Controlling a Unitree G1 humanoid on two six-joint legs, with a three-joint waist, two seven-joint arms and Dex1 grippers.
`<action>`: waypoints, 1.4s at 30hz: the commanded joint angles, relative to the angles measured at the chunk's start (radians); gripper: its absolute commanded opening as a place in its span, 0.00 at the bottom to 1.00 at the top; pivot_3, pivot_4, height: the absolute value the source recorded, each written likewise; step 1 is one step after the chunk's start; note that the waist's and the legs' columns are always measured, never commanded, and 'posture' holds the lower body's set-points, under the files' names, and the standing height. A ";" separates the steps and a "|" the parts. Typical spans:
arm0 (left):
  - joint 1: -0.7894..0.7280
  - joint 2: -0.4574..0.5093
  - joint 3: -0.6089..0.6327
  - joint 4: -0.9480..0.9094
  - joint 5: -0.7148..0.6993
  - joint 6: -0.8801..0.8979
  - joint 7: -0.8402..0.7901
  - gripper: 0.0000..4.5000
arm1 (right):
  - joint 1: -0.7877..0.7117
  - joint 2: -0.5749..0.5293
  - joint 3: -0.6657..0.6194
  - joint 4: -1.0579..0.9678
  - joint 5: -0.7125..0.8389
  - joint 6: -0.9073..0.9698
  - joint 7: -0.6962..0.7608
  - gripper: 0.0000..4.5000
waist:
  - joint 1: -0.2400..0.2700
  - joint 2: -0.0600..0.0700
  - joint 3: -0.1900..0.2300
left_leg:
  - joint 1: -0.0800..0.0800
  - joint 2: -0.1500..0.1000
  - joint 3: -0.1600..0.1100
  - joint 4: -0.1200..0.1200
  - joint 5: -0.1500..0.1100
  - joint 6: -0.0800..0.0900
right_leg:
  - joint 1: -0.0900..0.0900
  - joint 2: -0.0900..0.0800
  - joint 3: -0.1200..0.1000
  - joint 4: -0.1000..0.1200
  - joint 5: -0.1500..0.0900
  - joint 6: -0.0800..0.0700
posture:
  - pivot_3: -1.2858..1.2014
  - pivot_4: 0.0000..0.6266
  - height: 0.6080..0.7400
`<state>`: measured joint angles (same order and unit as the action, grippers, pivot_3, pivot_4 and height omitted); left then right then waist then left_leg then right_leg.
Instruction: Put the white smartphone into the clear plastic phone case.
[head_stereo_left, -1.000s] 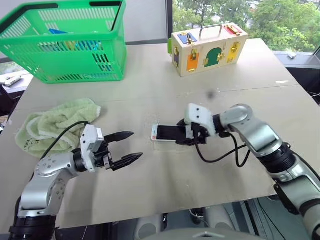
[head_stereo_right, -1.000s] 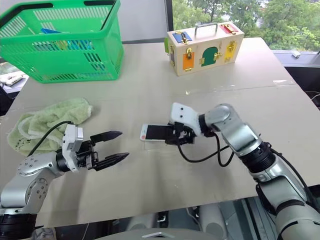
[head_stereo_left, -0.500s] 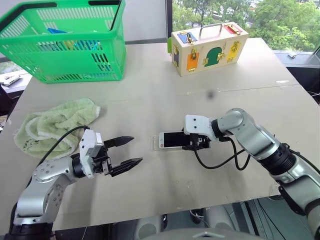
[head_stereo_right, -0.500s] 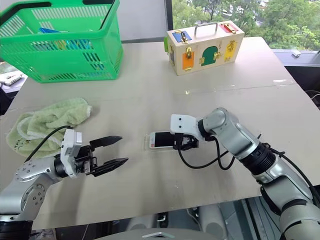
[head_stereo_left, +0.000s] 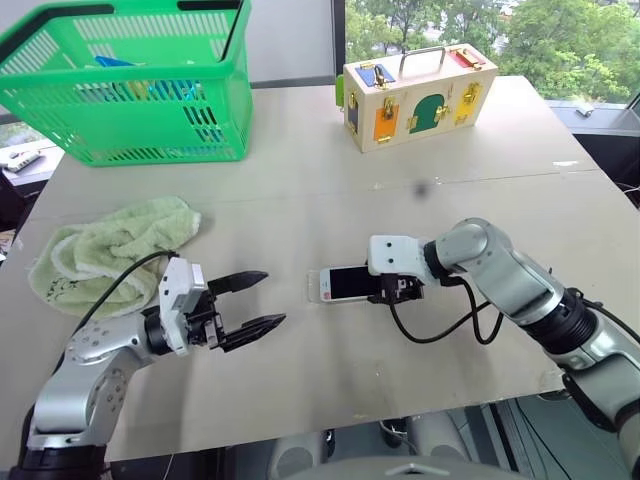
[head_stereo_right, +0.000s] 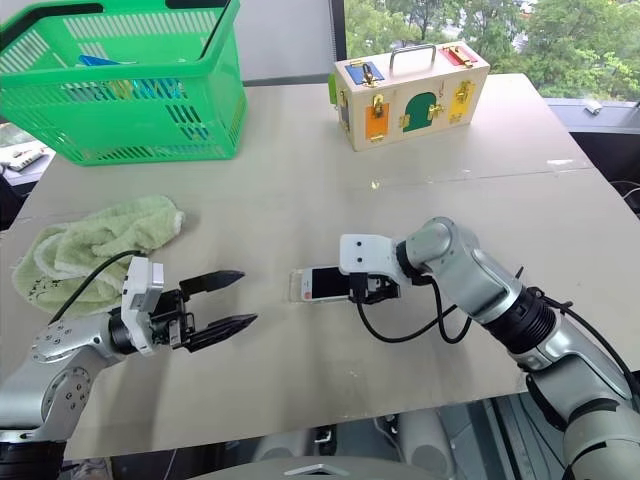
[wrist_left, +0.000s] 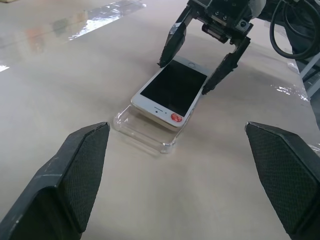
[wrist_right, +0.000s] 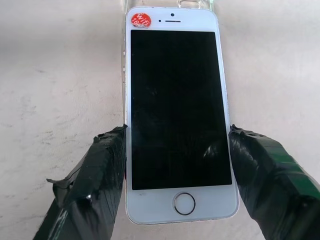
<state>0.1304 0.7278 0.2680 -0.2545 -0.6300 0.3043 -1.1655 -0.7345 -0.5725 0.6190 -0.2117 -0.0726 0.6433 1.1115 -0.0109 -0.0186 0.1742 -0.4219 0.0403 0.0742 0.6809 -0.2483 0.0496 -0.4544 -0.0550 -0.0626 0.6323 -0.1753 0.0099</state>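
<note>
Left wrist view: the phone (wrist_left: 172, 95) is seen resting with its far end lifted and its near end, the one with the red sticker, lowered onto the case (wrist_left: 145, 131), which lies flat on the desk (wrist_left: 60, 75). A second ago the phone was carried higher and tilted in the right gripper (head_stereo_left: 398, 287); it is now brought down and levelled over the case, and the case's near lip is left uncovered in front of it. The phone is pinched by its two long sides between the right jaws, near the home-button end. The left gripper (head_stereo_left: 248, 300) is held just above the desk, well apart from the phone, with its jaws spread wide and nothing between them; it has not shifted.

By this change the phone is judged to be lined up with the case but not yet seated: its sticker end is laid on or just inside the shell, while the held end is kept raised. A push down and slightly forward is probably still needed, and the light case may be slid along the desk unless it is steadied.
</note>
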 joint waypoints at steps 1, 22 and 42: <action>-0.003 0.008 0.009 -0.002 -0.002 -0.018 -0.013 1.00 | 0.013 -0.012 0.012 -0.022 -0.012 -0.014 0.015 0.61 | 0.000 0.000 0.000 | 0.000 0.000 0.000 0.000 0.000 0.000 | 0.000 0.000 0.000 0.000 0.000 0.000 | 0.52 0.24 1.00; 0.015 0.023 0.029 0.004 -0.015 -0.013 -0.039 1.00 | 0.020 0.155 -0.216 0.015 0.251 0.089 -0.067 0.43 | -0.004 0.000 0.000 | -0.001 0.001 -0.001 -0.001 0.000 0.000 | -0.001 0.000 0.000 -0.001 0.000 0.000 | 0.52 0.24 1.00; 0.038 0.020 0.033 -0.010 -0.014 -0.020 -0.038 1.00 | 0.058 0.232 0.048 0.401 0.030 -0.162 -0.050 0.01 | -0.003 0.001 -0.005 | 0.007 0.001 0.000 -0.005 0.000 0.000 | 0.004 0.000 0.000 -0.002 0.000 0.000 | 0.52 0.24 1.00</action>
<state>0.1647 0.7409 0.2730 -0.2421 -0.6313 0.2981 -1.2034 -0.7187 -0.3285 0.5832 0.0927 0.0192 0.4660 1.0531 -0.0143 -0.0179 0.1688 -0.4144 0.0410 0.0747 0.6752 -0.2484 0.0493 -0.4505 -0.0552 -0.0628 0.6307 -0.1753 0.0097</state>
